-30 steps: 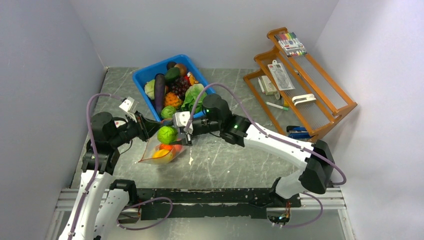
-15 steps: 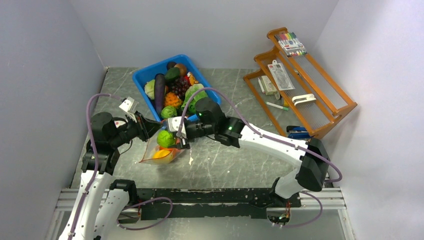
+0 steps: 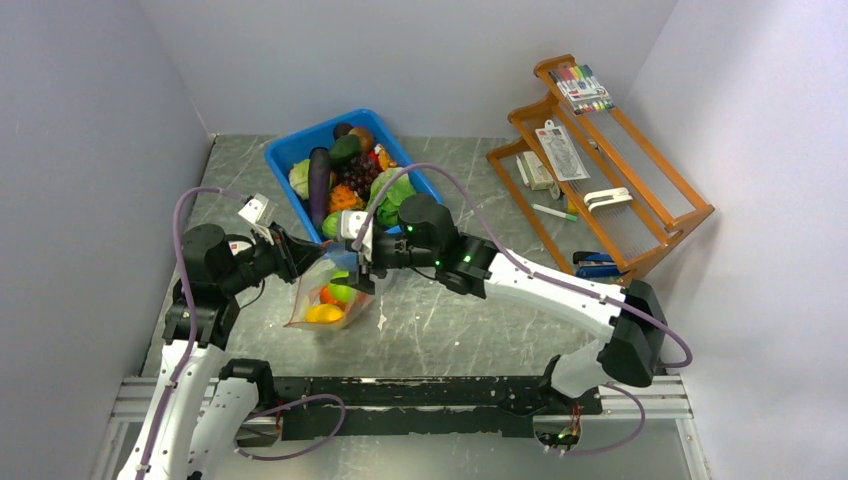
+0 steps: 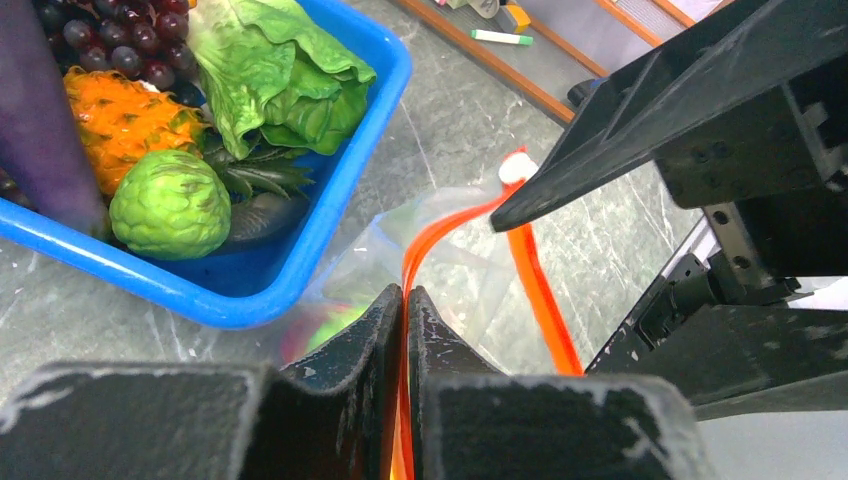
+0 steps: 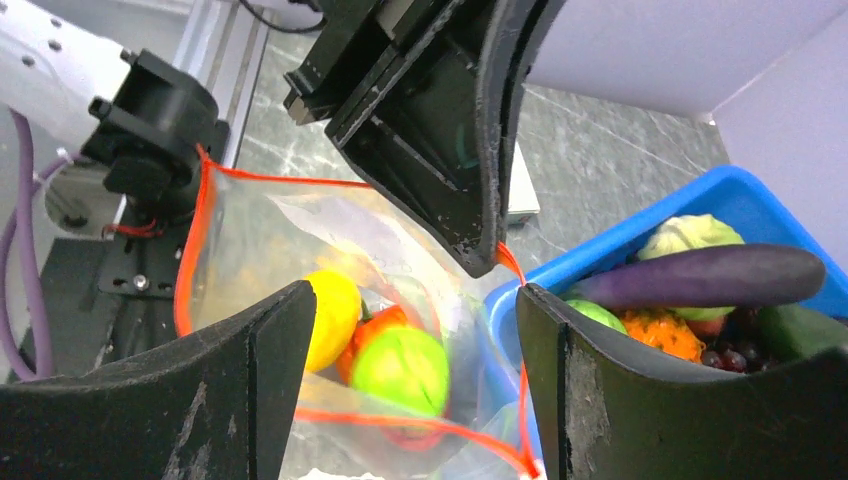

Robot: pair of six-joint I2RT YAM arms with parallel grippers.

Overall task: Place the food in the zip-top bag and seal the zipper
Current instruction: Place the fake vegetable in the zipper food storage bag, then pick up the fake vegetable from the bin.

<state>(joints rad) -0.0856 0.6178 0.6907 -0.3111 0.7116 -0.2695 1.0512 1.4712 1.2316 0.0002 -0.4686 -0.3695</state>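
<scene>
table [image 3: 450, 330], blue bin [image 3: 300, 137], wooden rack [image 3: 668, 240], bag [image 3: 325, 300]

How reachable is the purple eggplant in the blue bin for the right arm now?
Probably yes: the eggplant lies uncovered on top in the blue bin, just beyond the right arm, whose jaws stand open and empty.

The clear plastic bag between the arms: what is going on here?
The left gripper is shut on the red-orange zipper strip of the clear plastic bag, holding the mouth up. The right gripper hangs open over it. A green toy ball, a yellow piece and an orange piece lie inside. A purple eggplant and other food sit in the blue plastic tray. The bag is unsealed.
</scene>
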